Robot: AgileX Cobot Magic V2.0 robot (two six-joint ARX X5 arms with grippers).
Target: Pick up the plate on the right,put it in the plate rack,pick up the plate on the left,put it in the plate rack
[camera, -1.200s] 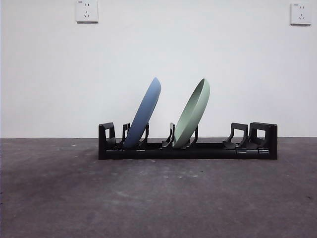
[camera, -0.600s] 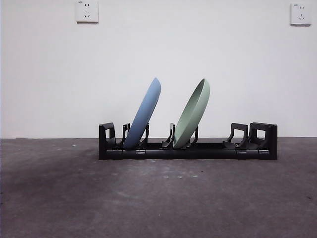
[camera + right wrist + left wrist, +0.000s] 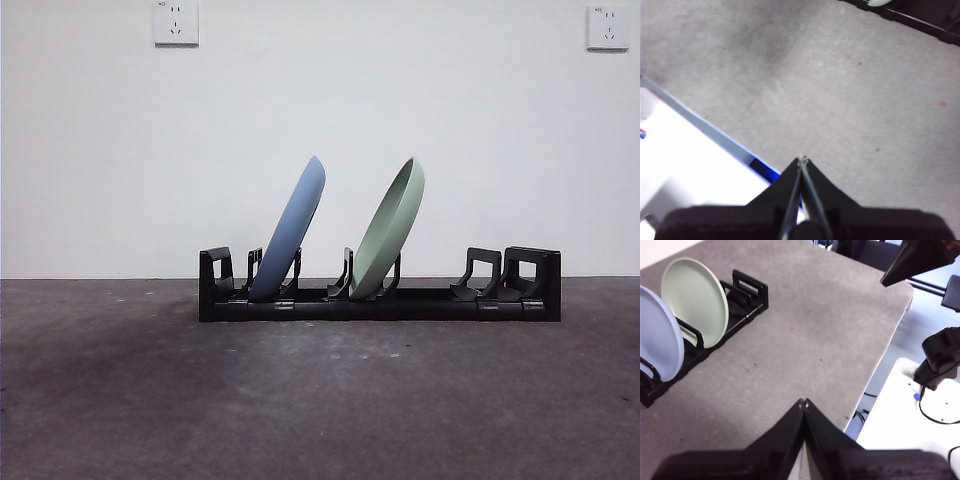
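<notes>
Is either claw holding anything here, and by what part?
Nothing is held. The left claw and right claw are both shut on nothing, above bare table.

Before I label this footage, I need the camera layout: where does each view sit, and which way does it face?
Front view: low, at table height, level across to the plate rack holding the blue plate and green plate; no arm shows.
Left wrist view: high, looking down past the shut left gripper at rack and plates.
Right wrist view: above the table edge; shut right gripper, rack at the far corner.
Shared: all show the rack.
</notes>
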